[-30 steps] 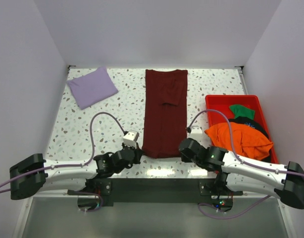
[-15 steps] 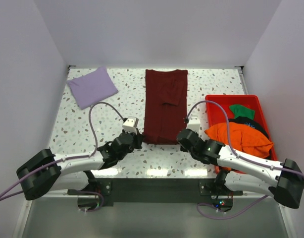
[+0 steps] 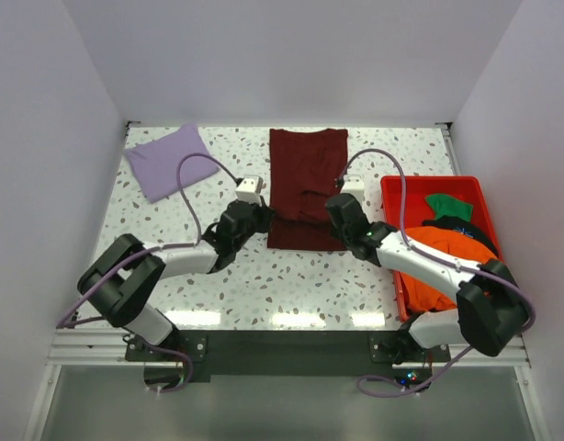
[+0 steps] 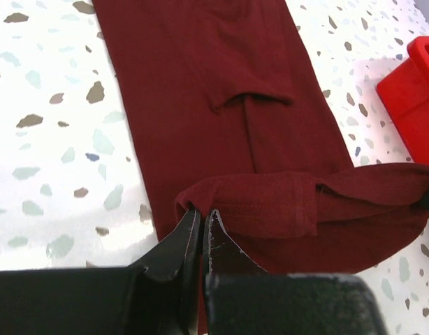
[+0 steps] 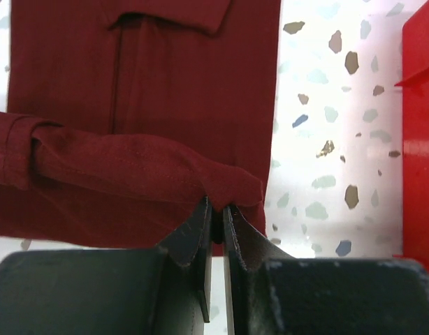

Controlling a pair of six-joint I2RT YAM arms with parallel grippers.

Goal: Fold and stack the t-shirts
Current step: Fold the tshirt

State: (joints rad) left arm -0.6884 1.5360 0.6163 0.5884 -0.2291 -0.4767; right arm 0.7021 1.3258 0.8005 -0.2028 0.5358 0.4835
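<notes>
Lying lengthwise near-to-far, the maroon t-shirt (image 3: 307, 170); left tool (image 4: 202, 213) and right tool (image 5: 216, 206) each pinch its near hem

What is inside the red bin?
The red bin holds an orange t-shirt, a black one behind it and a green one at the far end. The right arm hides part of the orange one; anything beneath them is covered.

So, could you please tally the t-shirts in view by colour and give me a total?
maroon t-shirt: 1
lavender t-shirt: 1
orange t-shirt: 1
green t-shirt: 1
black t-shirt: 1
Total: 5
</notes>
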